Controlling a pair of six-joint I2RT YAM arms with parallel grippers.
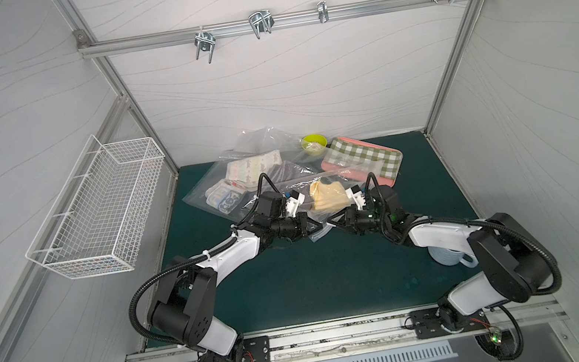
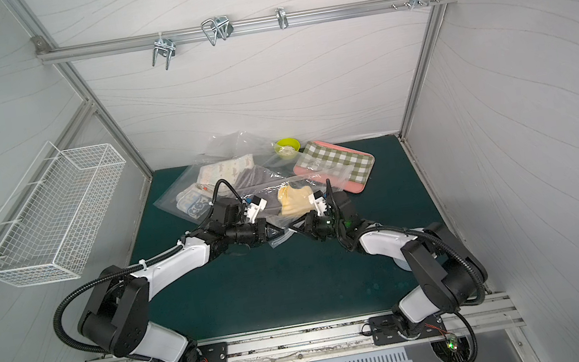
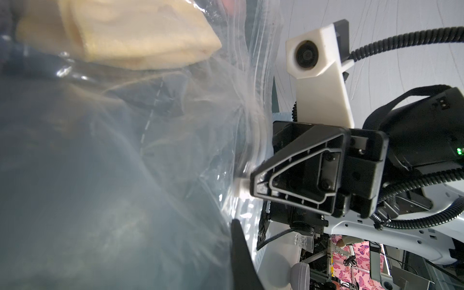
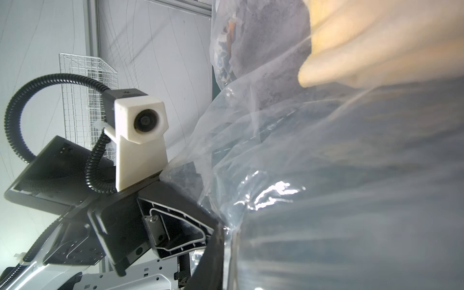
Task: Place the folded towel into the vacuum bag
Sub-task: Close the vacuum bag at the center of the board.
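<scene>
The vacuum bag [image 1: 320, 212] [image 2: 281, 226] lies crinkled at the middle of the green mat. Its near edge is lifted between my two grippers. The folded towel [image 1: 327, 195] [image 2: 294, 200] is pale yellow and shows through the clear film [image 3: 175, 150] [image 4: 326, 175]; both wrist views see it close up [image 3: 125, 32] [image 4: 376, 37]. My left gripper [image 1: 317, 227] [image 4: 211, 229] is shut on the bag's edge, and its one visible finger [image 3: 238, 251] lies against the film. My right gripper [image 1: 330, 222] [image 3: 253, 185] meets the same edge tip to tip. Film hides all but one of its fingers [image 4: 213, 253].
A second clear bag of patterned cloths [image 1: 233, 182] lies at the back left. A lime bowl [image 1: 313, 144] and a pink tray with a green check cloth [image 1: 362, 161] stand at the back right. A pale mug [image 1: 447, 255] sits under my right arm. A wire basket [image 1: 98, 214] hangs on the left wall.
</scene>
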